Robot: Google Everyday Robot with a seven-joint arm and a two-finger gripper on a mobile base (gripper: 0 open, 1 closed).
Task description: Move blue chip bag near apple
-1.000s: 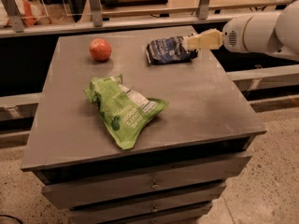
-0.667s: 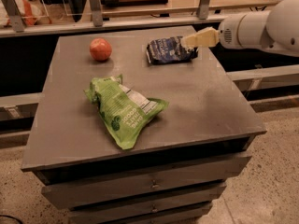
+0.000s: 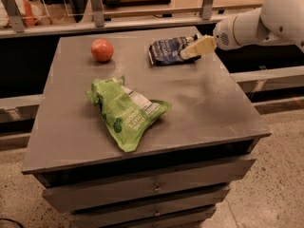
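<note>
Gripper [image 3: 194,49]: I see it low at the back right of the table [image 3: 213,103], its cream tip over the right end of the blue bag [image 3: 165,51].
Grasp: I cannot tell whether it is open or closed (the tip reads as one pale wedge).
Blue bag: lying flat near the far edge, right of the apple [image 3: 102,50] and apart from it.
Apple: back left of the table.
Green bag [image 3: 126,113]: crumpled mid-table, nearer the front.
</note>
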